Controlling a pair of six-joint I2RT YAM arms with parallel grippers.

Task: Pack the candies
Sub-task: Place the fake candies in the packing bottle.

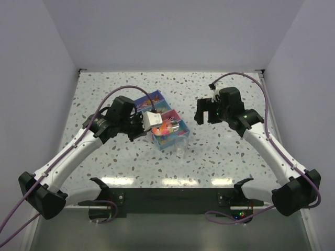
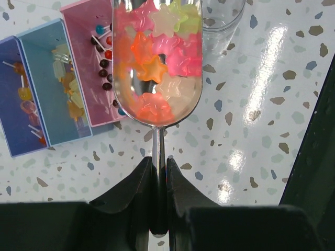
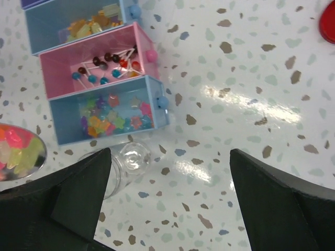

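Left wrist view shows the left gripper (image 2: pixel 158 175) clamped on the thin handle of a metal scoop (image 2: pixel 158 141). It is held level, I judge, so that its heap of star-shaped candies (image 2: pixel 157 68) does not spill short of the clear jar (image 2: pixel 222 21) just past its tip.

A row of trays sits left of the tabletop's (image 3: pixel 251 78) middle: a dark blue tray (image 2: pixel 10 94), a pale blue tray (image 2: pixel 42 68) and a pink tray (image 2: pixel 84 42) of lollipops. The scoop hides the end tray (image 3: pixel 112 115), where more candies lie; the right wrist and top external views show it.

The right gripper (image 3: pixel 170 157) hovers empty with jaws wide apart, probably ready to steady the jar beside its left finger. That finger half covers the jar, but I can see that it is empty. A red lid (image 3: pixel 328 21) is cut off at the frame's corner.
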